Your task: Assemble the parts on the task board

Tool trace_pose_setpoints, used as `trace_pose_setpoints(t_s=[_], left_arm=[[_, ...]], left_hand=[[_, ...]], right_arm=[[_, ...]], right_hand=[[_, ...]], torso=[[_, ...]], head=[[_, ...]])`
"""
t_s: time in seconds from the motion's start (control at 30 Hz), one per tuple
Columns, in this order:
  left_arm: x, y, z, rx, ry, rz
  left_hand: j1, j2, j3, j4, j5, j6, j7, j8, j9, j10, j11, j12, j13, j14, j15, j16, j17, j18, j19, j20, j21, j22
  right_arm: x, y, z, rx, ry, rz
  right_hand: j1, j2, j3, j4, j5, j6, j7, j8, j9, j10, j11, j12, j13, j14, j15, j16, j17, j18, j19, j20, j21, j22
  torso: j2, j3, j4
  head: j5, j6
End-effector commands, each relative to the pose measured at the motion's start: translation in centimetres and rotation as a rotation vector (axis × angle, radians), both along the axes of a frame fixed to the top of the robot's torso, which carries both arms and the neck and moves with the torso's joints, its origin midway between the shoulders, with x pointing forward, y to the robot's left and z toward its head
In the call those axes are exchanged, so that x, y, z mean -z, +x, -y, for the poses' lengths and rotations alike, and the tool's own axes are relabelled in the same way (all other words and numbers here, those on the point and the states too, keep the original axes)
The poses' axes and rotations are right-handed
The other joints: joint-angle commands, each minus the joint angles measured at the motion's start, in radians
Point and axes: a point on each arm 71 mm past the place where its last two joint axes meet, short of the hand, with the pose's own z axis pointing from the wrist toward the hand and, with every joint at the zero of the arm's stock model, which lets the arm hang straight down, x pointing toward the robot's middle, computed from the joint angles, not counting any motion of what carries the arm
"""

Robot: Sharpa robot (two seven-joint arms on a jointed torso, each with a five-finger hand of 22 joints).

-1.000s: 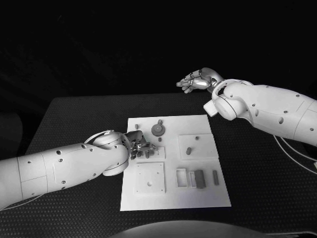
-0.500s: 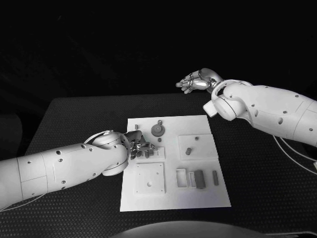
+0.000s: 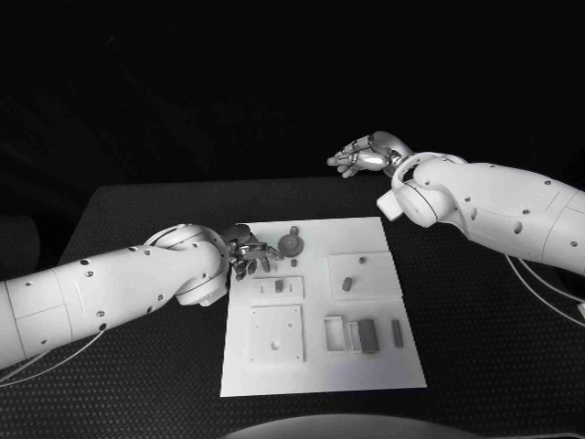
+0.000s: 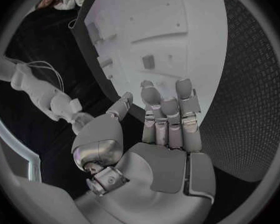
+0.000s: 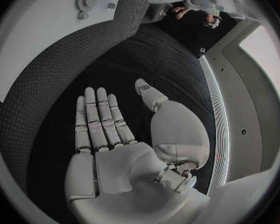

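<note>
Flat white task board [image 3: 322,366], round gear [image 3: 292,242]

The scene is dim and colourless — the room beyond the table [image 3: 134,210] falls to solid black. Light from above catches the task board [image 3: 322,366] and the white arms brightly, with soft glare on their shells. Both wrist views bend straight edges strongly toward the rim.

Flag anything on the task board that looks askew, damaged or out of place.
Nothing stands out. The task board lies flat and square on the table, with its small parts sitting in or beside their recesses. Both the left hand and the right hand are empty.
</note>
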Motion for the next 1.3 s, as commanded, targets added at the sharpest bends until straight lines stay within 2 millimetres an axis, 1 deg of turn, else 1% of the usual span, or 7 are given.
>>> trace_pose_setpoints(t_s=[0.03, 0.23, 0.37, 0.5, 0.6, 1.03, 1.3], left_arm=[[-1.8, 1.1, -0.4, -0.08, -0.168, -0.054], [-5.3, 5.9, -2.7, -0.053, -0.119, -0.03], [-5.7, 7.6, -4.3, -0.009, -0.029, 0.037], [-6.0, 9.0, -5.1, -0.01, -0.008, 0.061], [-6.2, 9.8, -5.5, -0.02, 0.031, 0.09], [-3.7, 10.9, -4.9, 0.02, 0.168, 0.041], [-1.5, 10.5, -4.0, 0.036, 0.178, 0.001]], left_hand=[[0.021, 0.003, 0.005, -0.017, -0.001, -0.055, 0.039, -0.017, -0.01, -0.044, 0.027, -0.058, -0.03, -0.042, 0.028, -0.055, -0.029, -0.014, -0.051, 0.015, -0.043, -0.019], [0.046, -0.004, 0.009, -0.023, 0.002, -0.105, 0.06, -0.032, -0.018, -0.062, 0.048, -0.106, -0.057, -0.061, 0.051, -0.094, -0.054, -0.014, -0.075, 0.037, -0.077, -0.04], [0.092, -0.003, 0.02, -0.023, 0.017, -0.135, 0.076, -0.032, -0.023, -0.086, 0.064, -0.147, -0.08, -0.086, 0.071, -0.124, -0.074, -0.014, -0.098, 0.057, -0.107, -0.058], [0.129, 0.006, 0.026, -0.018, 0.017, -0.157, 0.088, -0.031, -0.029, -0.11, 0.077, -0.19, -0.105, -0.113, 0.092, -0.158, -0.093, -0.014, -0.126, 0.078, -0.14, -0.077], [0.141, 0.002, 0.019, -0.011, 0.016, -0.159, 0.091, -0.026, -0.036, -0.113, 0.081, -0.219, -0.123, -0.12, 0.106, -0.178, -0.105, -0.014, -0.135, 0.09, -0.16, -0.09], [0.147, -0.032, 0.002, 0.011, 0.008, -0.177, 0.099, -0.027, -0.057, -0.115, 0.088, -0.255, -0.141, -0.131, 0.119, -0.198, -0.115, -0.013, -0.141, 0.102, -0.187, -0.107], [0.107, -0.073, -0.023, 0.053, -0.002, -0.191, 0.107, -0.029, -0.069, -0.131, 0.096, -0.276, -0.148, -0.152, 0.13, -0.209, -0.119, -0.013, -0.156, 0.112, -0.207, -0.114]], right_arm=[[0.1, 0.0, 0.1, -0.007, -0.001, 0.0], [0.1, 0.2, 0.4, 0.004, -0.003, 0.001], [0.1, 0.1, 0.2, -0.002, -0.002, 0.0], [0.2, 0.2, 0.5, 0.006, -0.003, 0.003], [0.2, 0.2, 0.5, 0.006, -0.003, 0.004], [0.2, 0.3, 0.4, 0.006, -0.003, 0.005], [0.2, 0.2, 0.2, 0.001, -0.002, 0.005]], right_hand=[[-0.005, -0.007, 0.0, 0.005, 0.0, -0.007, 0.034, 0.004, -0.002, -0.003, 0.006, 0.002, -0.001, -0.009, 0.001, -0.007, 0.001, -0.014, -0.004, 0.0, -0.005, 0.001], [-0.004, -0.007, 0.0, 0.005, 0.0, -0.007, 0.034, 0.004, -0.002, -0.003, 0.006, 0.002, -0.001, -0.009, 0.001, -0.007, 0.001, -0.014, -0.004, 0.0, -0.005, 0.002], [-0.004, -0.007, 0.0, 0.004, 0.0, -0.007, 0.034, 0.004, -0.002, -0.003, 0.006, 0.002, -0.001, -0.009, 0.001, -0.008, 0.002, -0.014, -0.003, 0.0, -0.005, 0.002], [-0.003, -0.01, -0.001, 0.004, 0.0, -0.007, 0.034, 0.004, -0.002, -0.003, 0.006, 0.002, -0.002, -0.01, 0.002, -0.008, 0.002, -0.014, -0.004, 0.0, -0.006, 0.002], [-0.003, -0.01, -0.001, 0.003, 0.0, -0.007, 0.034, 0.004, -0.002, -0.003, 0.006, 0.002, -0.002, -0.01, 0.002, -0.009, 0.003, -0.014, -0.004, 0.0, -0.006, 0.003], [-0.003, -0.01, -0.001, 0.003, 0.0, -0.007, 0.034, 0.004, -0.002, -0.003, 0.006, 0.003, -0.003, -0.011, 0.002, -0.009, 0.003, -0.014, -0.003, 0.0, -0.007, 0.003], [-0.003, -0.011, -0.001, 0.003, 0.0, -0.008, 0.034, 0.004, -0.003, -0.003, 0.006, 0.003, -0.003, -0.012, 0.002, -0.011, 0.004, -0.014, -0.004, 0.0, -0.008, 0.004]], torso=[[0.0, -0.0013, 0.0006], [0.0, -0.0015, -0.0015], [0.002, 0.0017, -0.0031], [0.004, -0.0021, -0.0012], [0.004, -0.0017, -0.0002], [0.007, -0.0036, -0.0038], [0.014, -0.0046, -0.0082]], head=[[0.002, 0.017], [0.009, 0.027], [0.013, 0.035], [0.002, 0.039], [0.006, 0.042], [0.013, 0.047], [0.013, 0.054]])
